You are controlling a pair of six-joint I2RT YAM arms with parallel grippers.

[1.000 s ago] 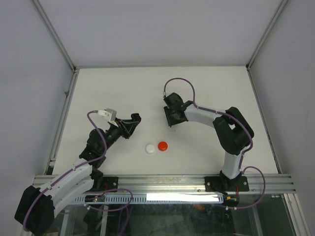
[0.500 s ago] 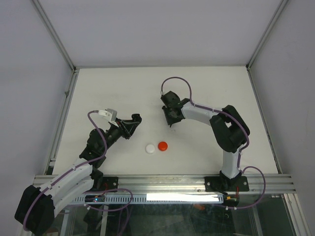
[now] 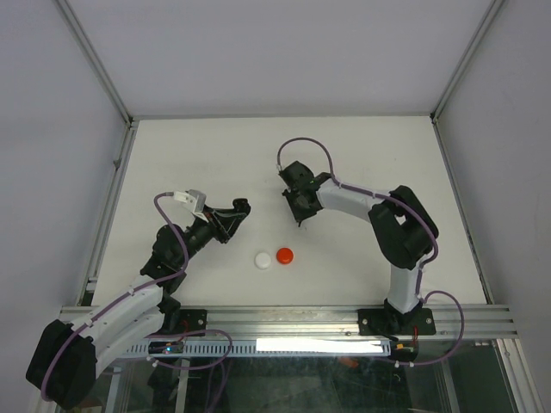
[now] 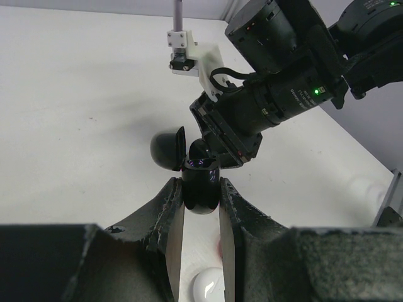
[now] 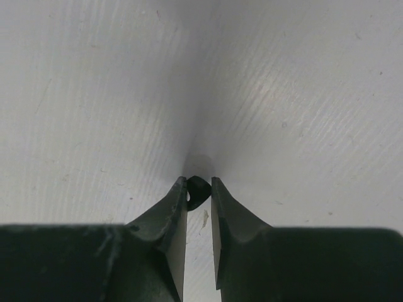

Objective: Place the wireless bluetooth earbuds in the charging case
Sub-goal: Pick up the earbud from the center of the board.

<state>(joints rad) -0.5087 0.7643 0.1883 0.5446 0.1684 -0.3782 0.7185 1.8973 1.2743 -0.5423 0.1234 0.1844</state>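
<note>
In the left wrist view my left gripper (image 4: 201, 181) is shut on a small black charging case (image 4: 200, 196), whose lid (image 4: 169, 149) hangs open to the left. The case is held off the table. In the top view this gripper (image 3: 234, 209) sits left of centre. The right gripper (image 5: 199, 186) points down at the white table (image 5: 302, 94), its jaws closed on a tiny black earbud (image 5: 198, 191) that lies at the fingertips. Seen from above, the right gripper (image 3: 299, 218) is a short way right of the left one.
A white round case (image 3: 263, 260) and a red round case (image 3: 285, 255) lie side by side on the table in front of both grippers. The white one (image 4: 208, 286) also shows under the left fingers. The right arm's wrist (image 4: 283, 94) fills the space just beyond the held case.
The right gripper's jaws have closed onto the black earbud, and its wrist has shifted slightly left. The left gripper keeps its hold on the case and has barely moved.
</note>
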